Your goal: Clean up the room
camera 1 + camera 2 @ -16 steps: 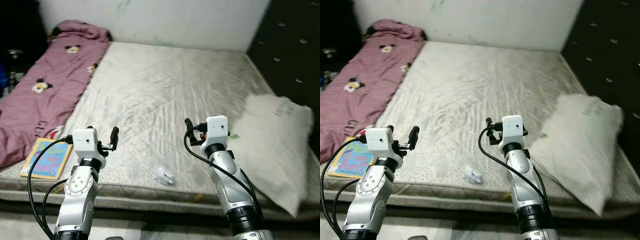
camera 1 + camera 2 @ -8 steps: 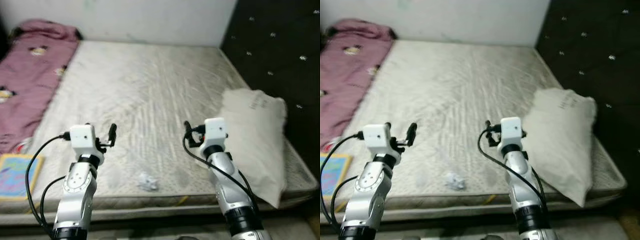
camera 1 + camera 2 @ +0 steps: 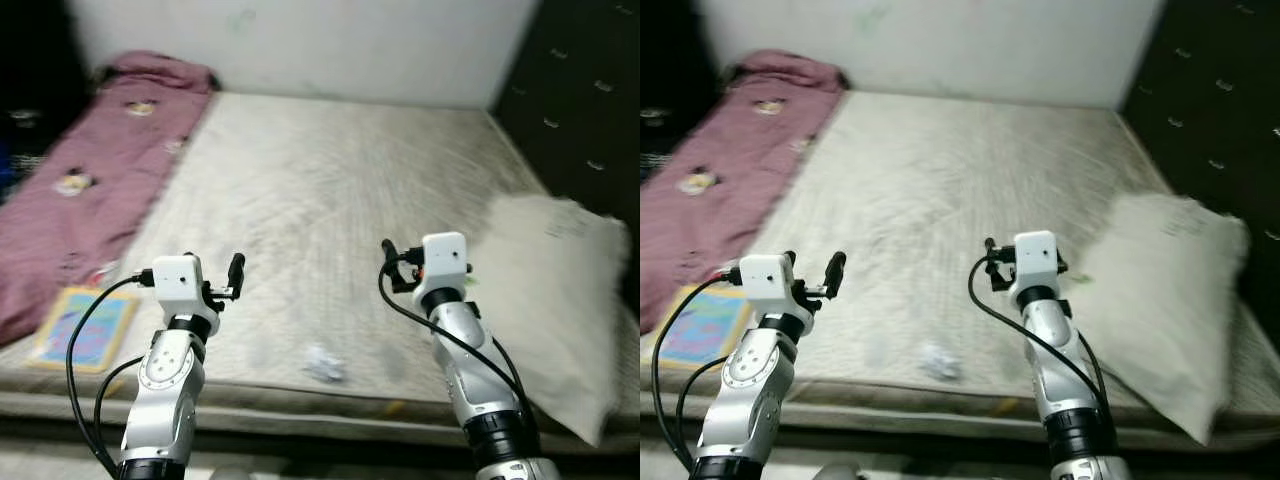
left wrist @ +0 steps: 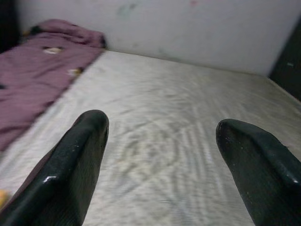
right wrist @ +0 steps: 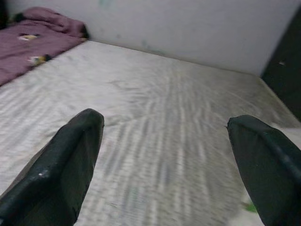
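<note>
Bare grey mattress [image 3: 330, 190] fills most of the scene, running back to a pale wall [image 3: 330, 45] at twelve o'clock and a dark tufted headboard [image 3: 585, 100] at two o'clock. A maroon blanket [image 3: 85, 175] with cartoon prints lies along the mattress at ten o'clock, its far end bunched against the wall. At eight o'clock a colourful book [image 3: 85, 328] sits by the near edge, its cover too blurred to read. A white pillow [image 3: 560, 290] lies at four o'clock. A small crumpled white scrap [image 3: 322, 364] — wrapper or tissue, I cannot tell — rests at six o'clock, between the arms. Left gripper [image 4: 162, 155] and right gripper [image 5: 164, 155] hover over the near edge, fingers spread wide, holding nothing.
</note>
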Available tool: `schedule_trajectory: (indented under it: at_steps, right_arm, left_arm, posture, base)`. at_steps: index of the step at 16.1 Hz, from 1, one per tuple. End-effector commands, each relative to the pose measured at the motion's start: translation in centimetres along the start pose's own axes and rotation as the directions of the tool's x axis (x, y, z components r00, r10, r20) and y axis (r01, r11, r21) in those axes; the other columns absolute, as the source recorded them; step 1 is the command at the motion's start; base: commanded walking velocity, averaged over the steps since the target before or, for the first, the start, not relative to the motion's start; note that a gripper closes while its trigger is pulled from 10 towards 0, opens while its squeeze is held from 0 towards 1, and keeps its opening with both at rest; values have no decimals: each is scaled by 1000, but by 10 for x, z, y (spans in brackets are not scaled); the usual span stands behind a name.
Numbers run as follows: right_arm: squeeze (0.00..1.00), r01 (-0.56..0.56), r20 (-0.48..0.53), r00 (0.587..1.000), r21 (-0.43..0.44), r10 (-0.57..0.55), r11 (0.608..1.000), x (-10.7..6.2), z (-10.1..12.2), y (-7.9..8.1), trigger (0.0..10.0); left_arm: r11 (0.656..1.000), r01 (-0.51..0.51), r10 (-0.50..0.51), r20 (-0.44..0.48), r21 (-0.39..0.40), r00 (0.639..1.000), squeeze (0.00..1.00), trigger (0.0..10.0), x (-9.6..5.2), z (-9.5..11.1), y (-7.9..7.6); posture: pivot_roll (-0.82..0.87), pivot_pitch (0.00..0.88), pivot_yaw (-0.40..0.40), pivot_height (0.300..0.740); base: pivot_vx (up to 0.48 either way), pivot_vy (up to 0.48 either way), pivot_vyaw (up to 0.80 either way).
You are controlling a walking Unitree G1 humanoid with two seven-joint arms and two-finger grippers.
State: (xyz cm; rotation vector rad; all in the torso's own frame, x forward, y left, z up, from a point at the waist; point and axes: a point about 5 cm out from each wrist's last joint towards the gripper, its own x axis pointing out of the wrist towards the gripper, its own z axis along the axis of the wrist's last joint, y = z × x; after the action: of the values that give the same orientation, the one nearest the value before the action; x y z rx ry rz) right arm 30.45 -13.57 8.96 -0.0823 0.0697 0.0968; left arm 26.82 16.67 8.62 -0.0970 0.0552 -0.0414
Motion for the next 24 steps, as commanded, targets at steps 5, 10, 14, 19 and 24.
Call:
schedule_trajectory:
  at_steps: [5,10,14,19,24]
  right_arm:
    - [0,-16,12,1000,-2,16,1000,3,5,4,10000]
    - [0,-10,15,1000,6,10,1000,3,5,3,10000]
    - [0,-7,30,1000,30,6,1000,1,10,2,10000]
    - [0,-13,26,1000,46,12,999,-2,9,1,10000]
    - [0,-17,20,1000,45,16,999,-3,8,1,10000]
  left_arm:
    - [999,-28,27,27,37,999,0,10000,0,6,5]
    - [995,-73,70,41,73,997,0,10000,-6,8,12]
    - [976,-164,152,85,147,985,0,10000,-17,16,20]
    - [970,-187,179,61,153,982,0,10000,-25,12,26]
    - [975,-164,157,58,152,986,0,10000,-22,11,22]
  posture:
    - [95,2,-58,740]
    - [94,8,-54,740]
    - [93,16,-50,740]
    - [99,26,-51,730]
    - [97,23,-54,670]
  base:
    - [0,50,0]
    - [0,0,0]
    - [0,0,0]
    - [0,0,0]
    - [0,0,0]
